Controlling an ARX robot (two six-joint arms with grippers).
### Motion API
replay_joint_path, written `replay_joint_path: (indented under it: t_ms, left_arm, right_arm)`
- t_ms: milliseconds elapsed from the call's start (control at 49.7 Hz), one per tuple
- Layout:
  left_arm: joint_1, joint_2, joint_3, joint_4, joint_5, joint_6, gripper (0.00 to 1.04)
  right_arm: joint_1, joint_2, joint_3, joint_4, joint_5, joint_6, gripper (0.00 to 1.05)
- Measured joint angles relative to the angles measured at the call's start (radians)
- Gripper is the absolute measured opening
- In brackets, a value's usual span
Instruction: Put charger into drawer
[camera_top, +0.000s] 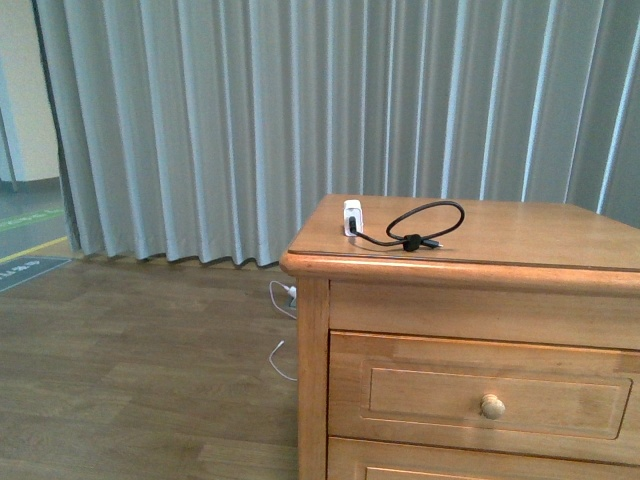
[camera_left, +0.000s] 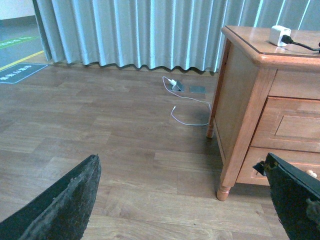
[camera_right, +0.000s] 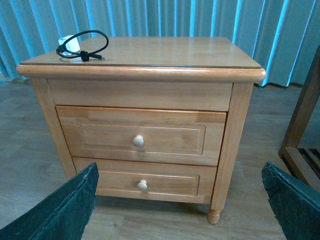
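Charger: on top of the wooden cabinet, near its left edge; upper drawer below it, shut.
The white adapter block stands at the left, with a thin black cable looping rightward from it, cinched by a black strap on the loop's near side. Judged light; block rigid and smooth-sided, cable limp and liable to trail or snag. Best hold: across the block's flat sides, or at the strapped bundle. The drawer's round pale knob needs pulling first. Left gripper: jaws spread wide, empty, low over the floor beside the cabinet. Right gripper: jaws spread wide, empty, facing the drawer fronts.
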Motion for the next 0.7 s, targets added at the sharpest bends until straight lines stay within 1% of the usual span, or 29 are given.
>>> replay_joint_path:
  t_ms: [704]
  left_arm:
    - [0.0, 0.0, 0.0, 0.0, 0.0, 0.0, 0.99]
  right_arm:
    - [0.0, 0.0, 0.0, 0.0, 0.0, 0.0, 0.97]
